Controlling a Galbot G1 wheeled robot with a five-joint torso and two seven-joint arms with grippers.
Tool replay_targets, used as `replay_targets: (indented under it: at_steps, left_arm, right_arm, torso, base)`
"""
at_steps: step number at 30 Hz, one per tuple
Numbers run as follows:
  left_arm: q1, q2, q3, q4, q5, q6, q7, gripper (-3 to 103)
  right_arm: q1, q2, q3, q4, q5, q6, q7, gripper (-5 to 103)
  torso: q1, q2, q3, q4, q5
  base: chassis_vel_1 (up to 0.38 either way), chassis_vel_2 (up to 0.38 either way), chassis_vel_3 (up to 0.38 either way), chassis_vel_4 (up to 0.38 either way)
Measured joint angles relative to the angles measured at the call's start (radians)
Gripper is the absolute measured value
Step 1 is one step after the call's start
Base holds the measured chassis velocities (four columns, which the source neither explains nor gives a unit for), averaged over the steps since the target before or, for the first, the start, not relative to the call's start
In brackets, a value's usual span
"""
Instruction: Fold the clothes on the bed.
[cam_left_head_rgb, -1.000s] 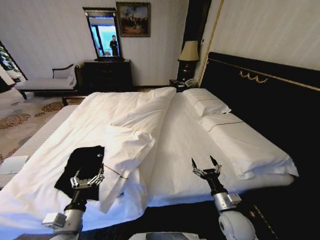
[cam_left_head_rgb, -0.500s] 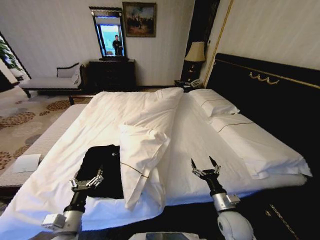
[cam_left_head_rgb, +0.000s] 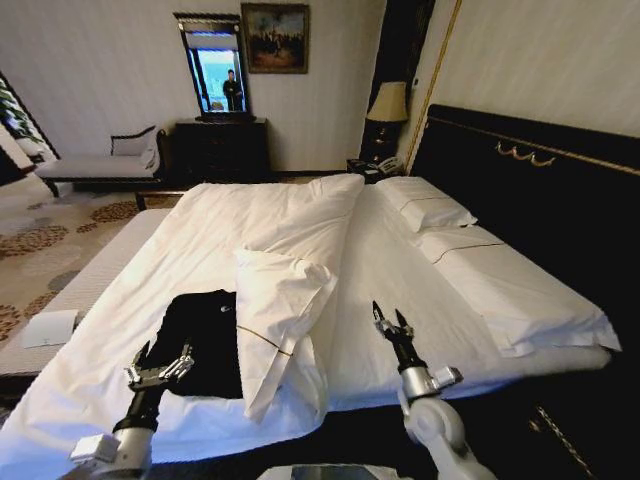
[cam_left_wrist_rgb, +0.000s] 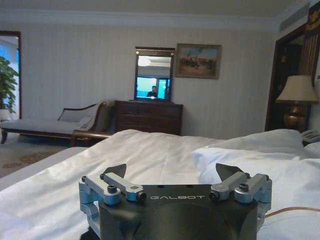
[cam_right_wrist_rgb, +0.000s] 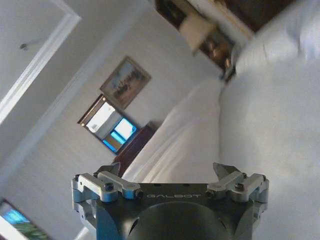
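Shirt: the black T-shirt (cam_left_head_rgb: 203, 338) lies on the near left part of the bed (cam_left_head_rgb: 390, 265), dark against the white sheet, with its right edge tucked under the turned-back duvet (cam_left_head_rgb: 280, 300). No lettering to be read from here.
Left gripper: the left gripper (cam_left_head_rgb: 160, 366) hovers at the shirt's near edge, low over the mattress; whether it touches cloth I can't tell. Jaws spread wide, holding nothing, and the left wrist view confirms it, with the left gripper (cam_left_wrist_rgb: 176, 181) open over white bedding.
Right gripper: the right gripper (cam_left_head_rgb: 387, 319) sits over bare sheet to the right of the duvet fold, well apart from the shirt. In the head view the tips look close, but the right wrist view shows the right gripper (cam_right_wrist_rgb: 170, 175) open and empty.
Progress: by my reading, folding hasn't started, since the shirt is loose and ungrasped.
Risk one: the duvet flap overlaps the shirt, so a pull on the left side could drag bedding along or leave the hidden part bunched.
Risk two: jaws closing low may pinch sheet together with shirt, since both are soft and lie flat against each other.
Risk three: the right arm must cross the duvet ridge to reach, and brushing it could tip more cover onto the shirt.
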Motion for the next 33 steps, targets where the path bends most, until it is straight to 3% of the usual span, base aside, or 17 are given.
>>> replay_targets:
  at_steps: [4, 9, 13, 18, 33]
  left_arm:
    - [0.002, -0.008, -0.012, 0.002, 0.002, 0.001, -0.003, 100]
    - [-0.004, -0.016, -0.015, 0.006, 0.009, 0.018, -0.004, 100]
    - [-0.013, -0.025, -0.012, 0.026, 0.024, 0.031, -0.007, 100]
    - [-0.012, -0.032, -0.006, 0.030, 0.008, 0.044, -0.012, 100]
    - [-0.014, -0.033, -0.017, 0.027, 0.004, 0.051, -0.020, 100]
  right_arm:
    - [0.112, -0.003, -0.057, -0.090, 0.095, -0.042, 0.003, 100]
    - [0.259, 0.007, -0.122, -0.200, 0.141, -0.076, 0.016, 100]
    - [0.396, 0.020, -0.183, -0.324, 0.199, -0.151, 0.044, 100]
    - [0.503, 0.035, -0.226, -0.438, 0.222, -0.199, 0.057, 100]
    - [0.651, 0.086, -0.307, -0.545, 0.206, -0.225, 0.044, 100]
  torso:
    - [0.000, 0.000, 0.000, -0.0001, 0.0001]
    - [0.000, 0.000, 0.000, 0.0001, -0.0001]
    - [0.000, 0.000, 0.000, 0.0000, -0.0002]
    - [0.000, 0.000, 0.000, 0.0000, -0.0001]
    - [0.000, 0.000, 0.000, -0.0001, -0.0001]
  base:
    - [0.000, 0.000, 0.000, 0.000]
    - [0.000, 0.000, 0.000, 0.000]
    - [0.000, 0.000, 0.000, 0.000]
    - [0.000, 0.000, 0.000, 0.000]
    - [0.000, 0.000, 0.000, 0.000]
